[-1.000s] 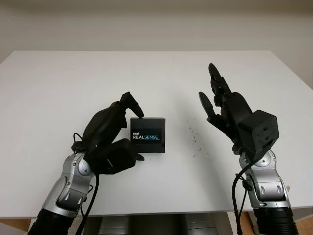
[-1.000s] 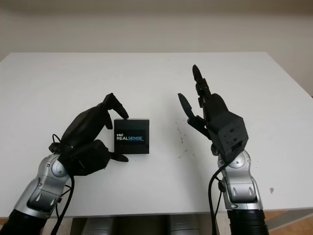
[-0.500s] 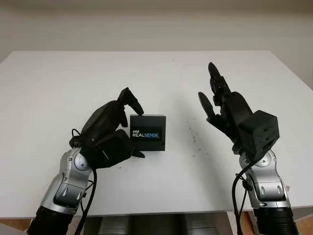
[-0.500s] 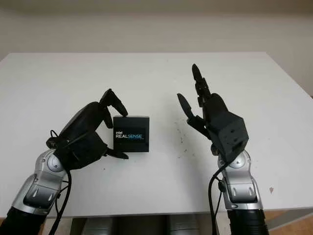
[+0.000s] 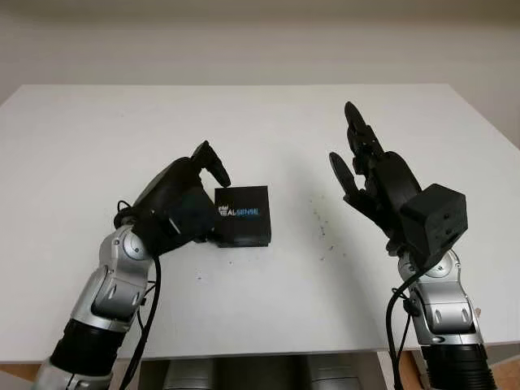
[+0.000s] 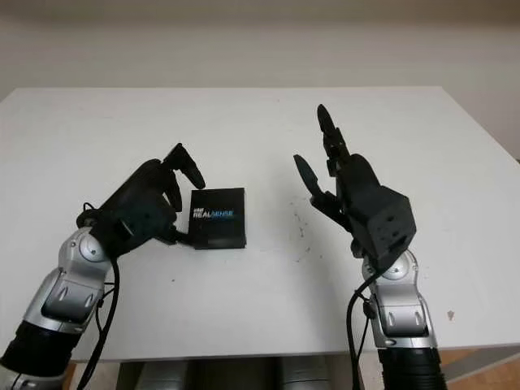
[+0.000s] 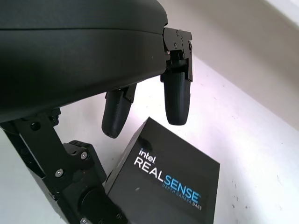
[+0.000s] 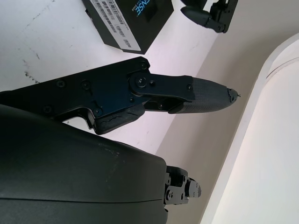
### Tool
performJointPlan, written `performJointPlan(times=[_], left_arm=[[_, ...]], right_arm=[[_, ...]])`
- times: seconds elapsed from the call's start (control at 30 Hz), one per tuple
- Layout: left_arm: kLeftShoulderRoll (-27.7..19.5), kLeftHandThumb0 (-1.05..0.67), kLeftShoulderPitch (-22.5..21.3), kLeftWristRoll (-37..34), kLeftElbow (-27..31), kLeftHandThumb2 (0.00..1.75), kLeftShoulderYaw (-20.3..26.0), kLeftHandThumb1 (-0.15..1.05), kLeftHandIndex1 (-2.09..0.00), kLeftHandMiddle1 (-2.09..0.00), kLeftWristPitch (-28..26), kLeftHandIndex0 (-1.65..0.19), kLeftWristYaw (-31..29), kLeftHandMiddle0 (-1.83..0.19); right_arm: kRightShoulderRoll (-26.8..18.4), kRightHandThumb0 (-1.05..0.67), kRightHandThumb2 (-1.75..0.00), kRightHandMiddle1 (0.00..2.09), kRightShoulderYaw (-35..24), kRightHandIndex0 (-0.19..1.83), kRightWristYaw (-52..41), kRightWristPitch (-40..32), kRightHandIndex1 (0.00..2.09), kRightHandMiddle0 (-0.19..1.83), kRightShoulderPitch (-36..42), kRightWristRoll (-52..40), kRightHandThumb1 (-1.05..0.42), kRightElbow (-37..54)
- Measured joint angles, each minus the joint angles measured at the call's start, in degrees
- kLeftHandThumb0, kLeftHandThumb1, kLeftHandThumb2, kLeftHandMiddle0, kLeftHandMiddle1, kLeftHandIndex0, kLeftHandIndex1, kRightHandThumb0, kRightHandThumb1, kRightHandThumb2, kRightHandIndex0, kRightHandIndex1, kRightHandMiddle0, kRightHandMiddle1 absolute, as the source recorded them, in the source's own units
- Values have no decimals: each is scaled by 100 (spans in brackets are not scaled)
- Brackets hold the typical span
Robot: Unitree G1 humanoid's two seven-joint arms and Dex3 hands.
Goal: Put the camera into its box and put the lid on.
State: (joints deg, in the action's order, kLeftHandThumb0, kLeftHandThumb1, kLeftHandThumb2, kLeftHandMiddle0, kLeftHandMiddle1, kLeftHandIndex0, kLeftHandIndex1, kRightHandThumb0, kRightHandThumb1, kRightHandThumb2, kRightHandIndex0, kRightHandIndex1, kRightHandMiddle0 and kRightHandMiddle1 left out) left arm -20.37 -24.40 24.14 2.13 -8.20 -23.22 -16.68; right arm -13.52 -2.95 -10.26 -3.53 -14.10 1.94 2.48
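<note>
Now left robot hand (image 5: 180,210) against box (image 5: 242,214)

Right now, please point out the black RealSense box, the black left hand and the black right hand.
black RealSense box (image 5: 242,214): left eye view, on its printed top face.
left hand (image 5: 180,205): left eye view, on its black shell beside the box.
right hand (image 6: 351,180): right eye view, on the palm.

box (image 5: 242,215): black, square, "realsense" print | lid on | tilted | on white table, centre-left
</note>
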Motion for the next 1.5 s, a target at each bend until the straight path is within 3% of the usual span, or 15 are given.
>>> performJointPlan(times=[0.2, 0.37, 0.77, 1.0, 1.03, 1.07, 1.13, 1.2, 1.27, 1.37, 1.5], left_arm=[[-13, -24, -431, -160, -469, 35, -6, 105, -209, -209, -298, -10, -198, -45], [-45, -26, -631, -222, -768, 34, -18, 105, -209, -209, -376, -13, -282, -40], [-82, -26, -692, -293, -835, 37, -54, 105, -209, -209, -422, -15, -305, -40], [-81, -27, -438, -530, -527, 38, -9, 105, -209, -209, -624, -7, -313, -25], [-83, -28, -394, -546, -485, 37, -9, 105, -209, -209, -610, -1, -311, -19], [-88, -29, -344, -559, -425, 35, -9, 105, -204, -206, -582, 11, -309, 2], [-122, -34, -212, -617, -267, 33, -4, 105, -179, -183, -442, 17, -312, 15], [-147, -44, -79, -799, -89, 30, 64, 105, -114, -99, -361, 18, -387, 7], [-168, -53, 86, -1046, 196, 30, 262, 105, -64, -32, -346, 16, -443, -2], [-167, -55, 335, -1372, 695, 32, 502, 105, -35, -7, -315, 17, -448, 3], [24, -48, 653, -2090, 1370, 38, 906, 105, -20, -3, -149, 19, -479, 11]], right_arm=[[-1, -73, -47, 5, -2, -12, -2, 70, 5, -8, 13, -25, -105, -41], [-1, -72, -47, 5, -2, -12, -11, 81, 5, -8, 17, -50, -105, -47], [-4, -74, -47, 6, -5, -11, -2, 179, 6, -8, 17, -43, -105, -127], [-4, -73, -47, 6, 3, -11, -7, 175, 6, -7, 15, -44, -105, -139], [-4, -73, -47, 6, 8, -10, -5, 175, 6, -6, 15, -33, -105, -142], [-4, -73, -47, 6, 15, -10, -2, 176, 6, -6, 15, -19, -105, -144], [-3, -73, -47, 6, 20, -10, 0, 176, 6, -6, 15, -1, -105, -145], [-3, -73, -47, 6, 22, -11, -1, 168, 6, -6, 14, -2, -105, -141], [-4, -73, -47, 6, 21, -11, -5, 94, 5, -7, 14, -13, -105, -116], [-4, -73, -47, 5, 26, -12, -16, -7, 5, -7, 13, -24, -105, -60], [4, -74, -47, 4, 42, -13, -18, -215, 4, -9, -17, -40, -105, 57]])
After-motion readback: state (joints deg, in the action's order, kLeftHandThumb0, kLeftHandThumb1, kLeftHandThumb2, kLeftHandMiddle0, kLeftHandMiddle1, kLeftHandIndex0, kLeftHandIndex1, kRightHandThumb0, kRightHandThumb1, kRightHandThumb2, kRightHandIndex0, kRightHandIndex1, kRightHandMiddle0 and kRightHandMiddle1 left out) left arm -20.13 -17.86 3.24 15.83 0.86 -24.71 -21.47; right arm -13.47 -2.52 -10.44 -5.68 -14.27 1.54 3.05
